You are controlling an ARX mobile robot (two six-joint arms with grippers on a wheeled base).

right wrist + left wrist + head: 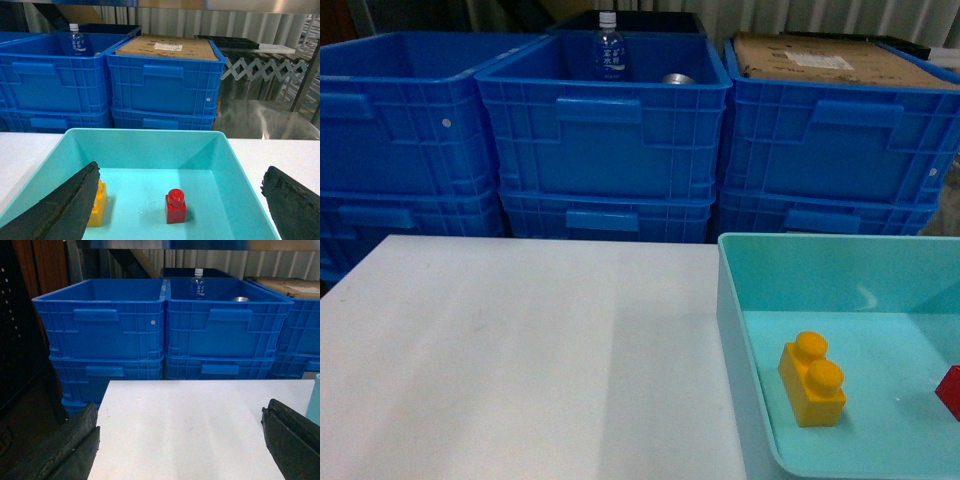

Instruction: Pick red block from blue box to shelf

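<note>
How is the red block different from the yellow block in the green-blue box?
The red block is red with one stud on top; the yellow block is yellow-orange with two studs. The red block looks smaller and stands apart, nearer the box's middle, while the yellow one sits closer to a side wall. Both stand upright in the blue box.

Bottle label (pixel 608 62) and carton sticker (pixel 171 47) unreadable

The red block (pixel 175 206) and yellow block (pixel 812 380) are glossy moulded plastic inside the smooth, faintly shiny turquoise plastic blue box (pixel 150 145), which sits on a matt white table (pixel 520 360) before ribbed blue plastic crates (pixel 605 130), one topped with brown cardboard (pixel 167 47).
</note>
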